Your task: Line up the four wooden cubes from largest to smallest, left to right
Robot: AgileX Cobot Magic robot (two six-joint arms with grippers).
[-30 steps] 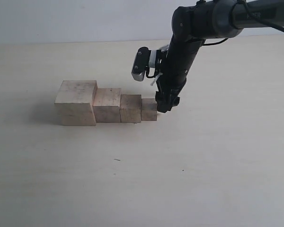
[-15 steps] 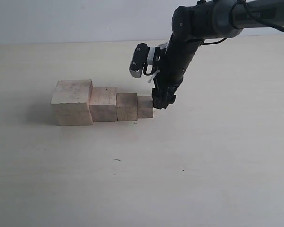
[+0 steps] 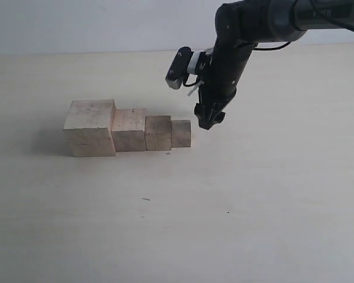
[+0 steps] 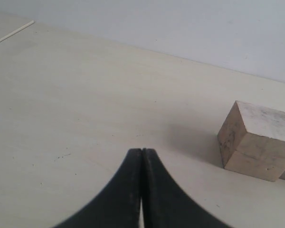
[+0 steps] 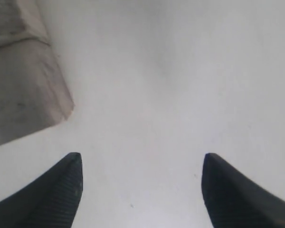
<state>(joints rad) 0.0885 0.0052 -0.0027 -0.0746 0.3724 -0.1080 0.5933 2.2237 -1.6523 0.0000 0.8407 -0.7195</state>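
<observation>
A: First entry, the landmark piece?

B: Largest cube (image 3: 89,127). Pale raw wood, a horizontal seam across its side, standing flat on the table (image 3: 253,194).

A: The other cubes, listed against it?

B: Second cube (image 3: 129,130): against the largest cube's right face in the exterior view. Third cube (image 3: 158,133): next along, one place removed from the largest cube. Smallest cube (image 3: 181,133): farthest from the largest cube, closing the row. All four are upright with no gap visible between neighbours, and they step down in height away from the largest cube.

A: Right gripper?

B: Right gripper (image 3: 207,122): beyond the end of the row opposite the largest cube, raised off the table, near the smallest cube but apart from it. Fingers spread wide, nothing between them.

A: Left gripper?

B: Left gripper (image 4: 142,152): seen in its own wrist view only, high over bare table, well apart from the largest cube. Fingers pressed together tip to tip, nothing held.
</observation>
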